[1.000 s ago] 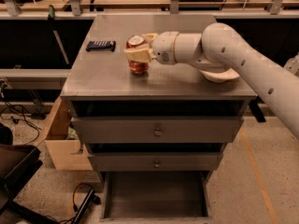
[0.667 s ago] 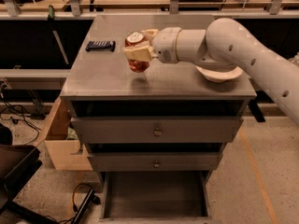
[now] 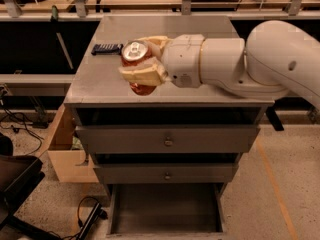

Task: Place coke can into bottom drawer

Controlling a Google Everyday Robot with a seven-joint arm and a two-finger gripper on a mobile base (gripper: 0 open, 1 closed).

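The coke can [image 3: 138,86] is red with a silver top and is held up above the cabinet top, near its front left. My gripper [image 3: 141,63] reaches in from the right on a thick white arm and is shut on the can, with one cream finger [image 3: 142,74] across its front and the other behind it. The bottom drawer [image 3: 165,209] is pulled open at the foot of the grey cabinet, and its dark flat inside holds nothing.
A small black object [image 3: 106,49] lies on the cabinet top [image 3: 100,84] at the back left. Two shut knobbed drawers [image 3: 167,141] sit above the open one. A cardboard box [image 3: 65,154] stands left of the cabinet, with cables and a black chair on the floor.
My gripper has lifted the coke can off the cabinet top and carried it toward the front edge. The arm now hides the white bowl on the right.
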